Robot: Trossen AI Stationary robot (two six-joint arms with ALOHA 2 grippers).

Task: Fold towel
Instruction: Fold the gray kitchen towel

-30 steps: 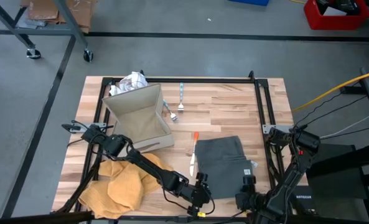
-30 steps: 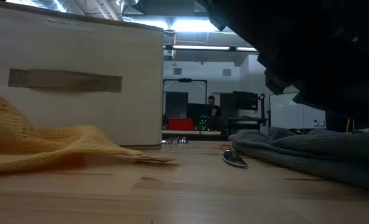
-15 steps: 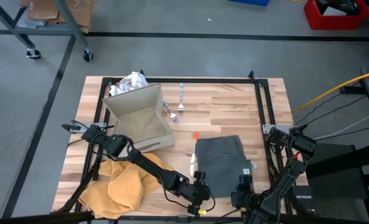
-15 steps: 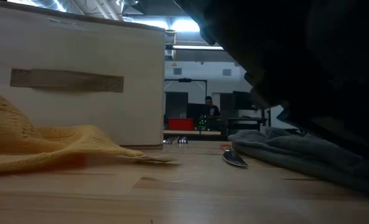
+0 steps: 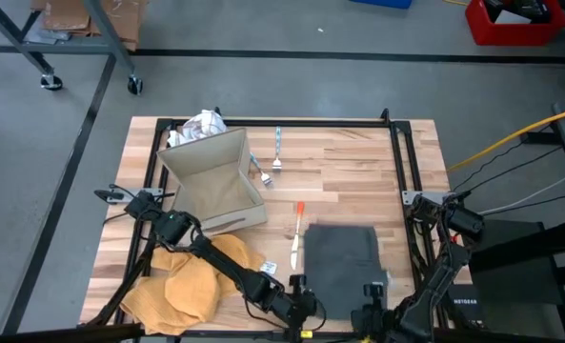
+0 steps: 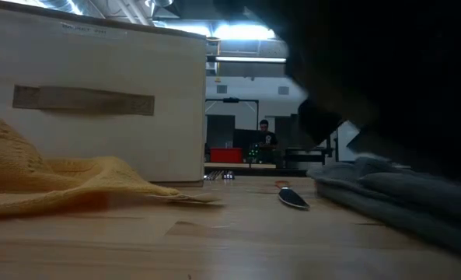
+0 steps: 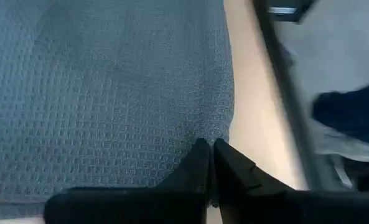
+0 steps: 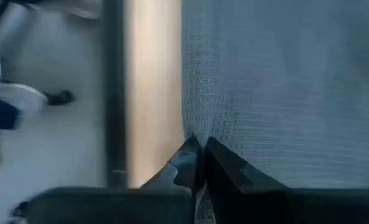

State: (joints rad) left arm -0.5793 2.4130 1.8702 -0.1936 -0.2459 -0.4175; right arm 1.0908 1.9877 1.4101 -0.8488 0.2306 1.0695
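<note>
A grey waffle-weave towel (image 5: 341, 262) lies flat on the wooden table, near the front edge, right of the middle. My left gripper (image 5: 299, 305) is at its near left corner and my right gripper (image 5: 371, 307) at its near right corner. Both are shut on the towel's cloth. In the left wrist view the gripper (image 7: 210, 152) meets the towel (image 7: 109, 93) at its side edge. In the right wrist view the gripper (image 8: 201, 150) does the same on the towel (image 8: 284, 81). In the low view the arms hide most of the towel (image 6: 401, 194). My left gripper pinches the towel's side edge at its near left corner (image 7: 220, 132) between its two fingertips, slanting down at it. The towel lies spread flat on the table beyond the fingers. How many layers are held cannot be told. My right gripper pinches the towel's side edge at its near right corner (image 8: 189, 129) between its two fingertips, coming steeply from above. The cloth beyond the fingers lies flat on the table. How many layers are held cannot be told.
A yellow cloth (image 5: 191, 281) lies bunched at the near left, under my left arm. An open cardboard box (image 5: 215, 181) stands at the far left with crumpled white material (image 5: 204, 124) behind it. A fork (image 5: 276, 152) lies beside the box and an orange-tipped utensil (image 5: 296, 229) beside the towel's far left corner.
Both grippers have shut on the towel's near corners and moved toward the table's near edge. The towel has slid along the table toward the near edge with them. It was skewed before and now lies squarer.
</note>
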